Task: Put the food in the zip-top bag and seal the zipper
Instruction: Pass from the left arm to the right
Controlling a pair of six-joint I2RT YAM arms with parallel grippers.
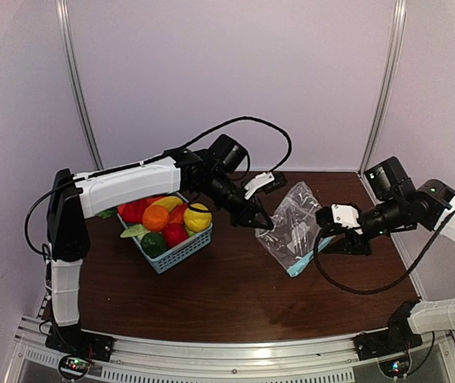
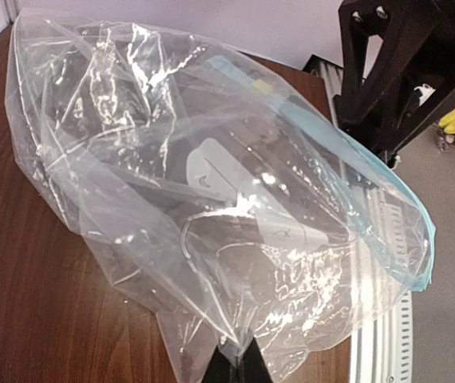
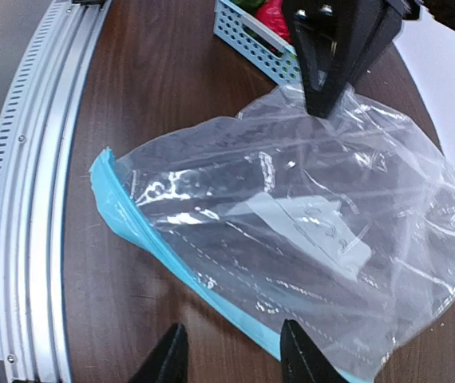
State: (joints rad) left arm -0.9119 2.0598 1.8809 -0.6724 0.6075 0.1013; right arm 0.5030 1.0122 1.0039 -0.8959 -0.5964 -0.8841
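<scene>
Two claws are working one flimsy bag, and most of the risk lies there. The left claw [image 1: 265, 225] is clamped on a thin fold of the zip-top bag [image 1: 291, 227] at the edge nearest the basket [image 1: 181, 254], its tips together on the film. The right claw [image 3: 233, 329] stands with its fingers apart at the opposite side. The zipper [image 3: 120, 203] runs between them, close to one finger, and I cannot tell whether they touch the strip. The bag is held up in the air between the two arms, near the basket, and looks empty. The food [image 1: 157, 217] sits heaped in the basket, none of it in the bag.

The left pinch is small and the plastic looks slick, so a pull from the other side could slide the film out of it. If the right claw shuts on both lips of the zipper at once, the mouth would be pressed shut instead of opened, and no fruit could go in. If it catches only loose film below the strip, the mouth may sag flat when lifted. Pulling the sides apart too hard could stretch the film or drag the bag into the basket. With both claws on the bag, neither is free to fetch food, and releasing one may let the mouth collapse.
</scene>
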